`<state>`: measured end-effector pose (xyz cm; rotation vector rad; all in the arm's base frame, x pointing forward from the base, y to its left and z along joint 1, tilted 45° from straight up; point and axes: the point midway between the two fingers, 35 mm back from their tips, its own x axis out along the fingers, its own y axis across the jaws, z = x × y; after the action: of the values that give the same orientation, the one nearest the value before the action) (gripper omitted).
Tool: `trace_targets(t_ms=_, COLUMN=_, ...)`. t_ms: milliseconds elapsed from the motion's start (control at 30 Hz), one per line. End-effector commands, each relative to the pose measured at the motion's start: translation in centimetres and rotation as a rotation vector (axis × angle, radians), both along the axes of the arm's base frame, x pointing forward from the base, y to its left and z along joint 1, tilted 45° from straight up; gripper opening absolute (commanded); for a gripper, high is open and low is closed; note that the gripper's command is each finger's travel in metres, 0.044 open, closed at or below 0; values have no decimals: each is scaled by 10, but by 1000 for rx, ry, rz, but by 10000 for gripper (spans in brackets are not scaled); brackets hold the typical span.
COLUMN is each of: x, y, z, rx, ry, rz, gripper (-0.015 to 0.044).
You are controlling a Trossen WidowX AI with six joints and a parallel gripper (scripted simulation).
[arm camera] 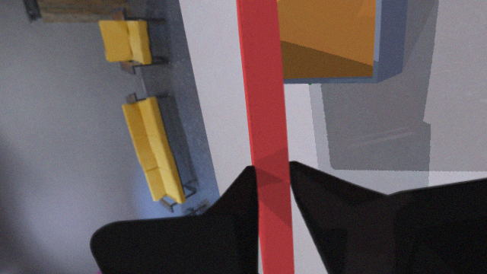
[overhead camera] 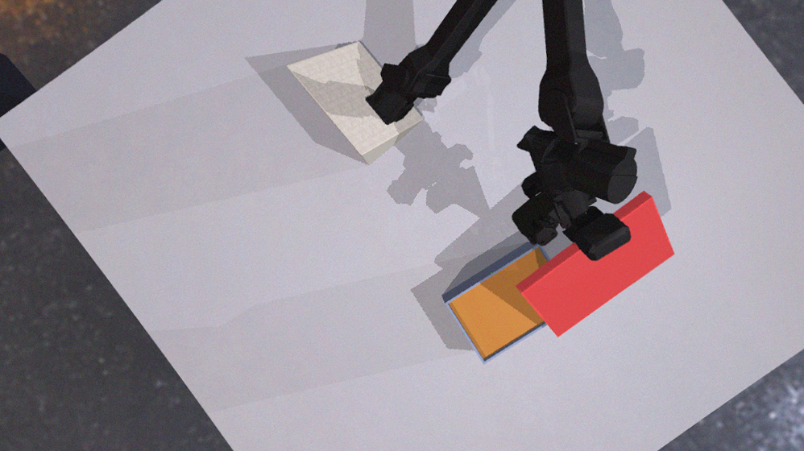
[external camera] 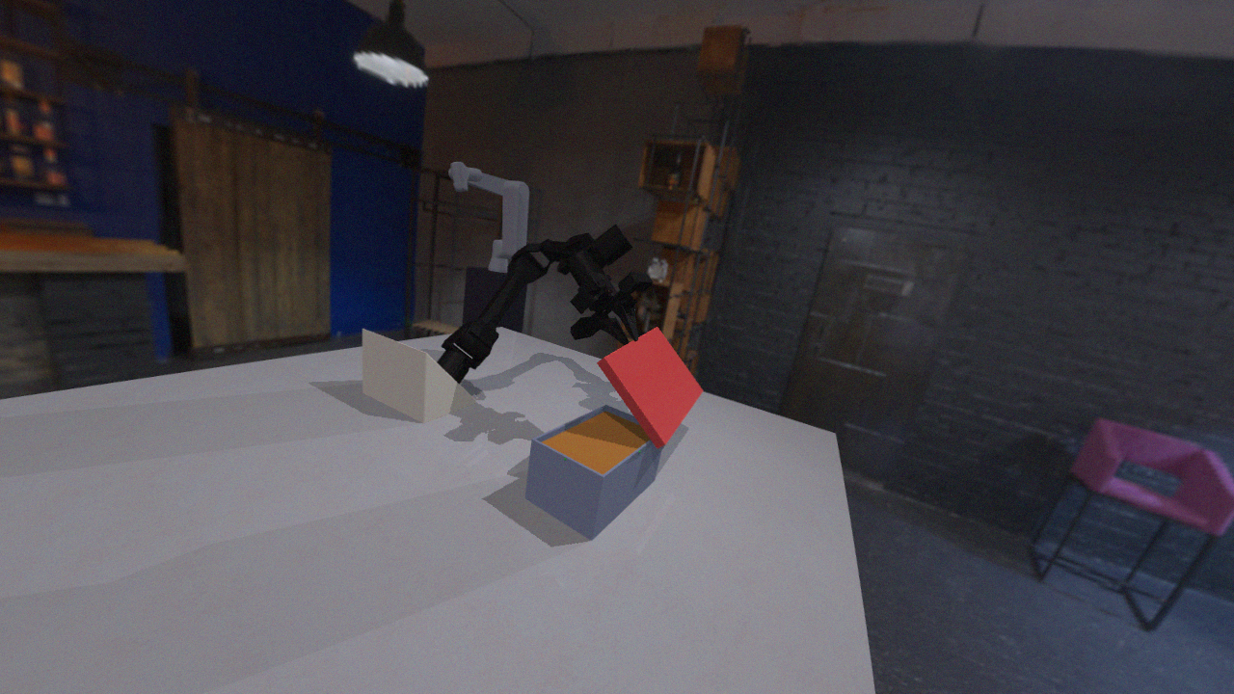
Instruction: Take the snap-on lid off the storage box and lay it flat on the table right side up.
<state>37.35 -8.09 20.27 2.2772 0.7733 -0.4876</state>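
The red lid (overhead camera: 640, 249) (external camera: 653, 386) (arm camera: 266, 95) is off the box, held up in the air and steeply tilted. My gripper (arm camera: 271, 171) is shut on one long edge of the lid; in the exterior view its fingers reach down to the lid's upper edge. The blue-grey storage box (external camera: 565, 489) (arm camera: 392, 38) (overhead camera: 489, 311) stands upright and open on the table, with an orange inside. In the top view the lid overlaps the right part of the box and hides it. Whether the lid touches the box's rim I cannot tell.
The white table (overhead camera: 291, 242) (external camera: 345, 561) bears the box. A cream, open wedge-shaped container (overhead camera: 337, 103) (external camera: 401, 380) stands beside the arm's base. The table's edge shows past the lid in the wrist view. A pink chair (external camera: 1156, 474) stands off the table.
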Motion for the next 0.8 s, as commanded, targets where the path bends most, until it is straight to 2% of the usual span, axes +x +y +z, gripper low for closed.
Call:
trace_targets(t_ms=0, x=1, y=3, z=13, rx=-13, ry=-16, rz=-11, gripper=0)
trace_targets(t_ms=767, x=3, y=36, z=45, rx=-12, ry=-16, rz=-11, gripper=0)
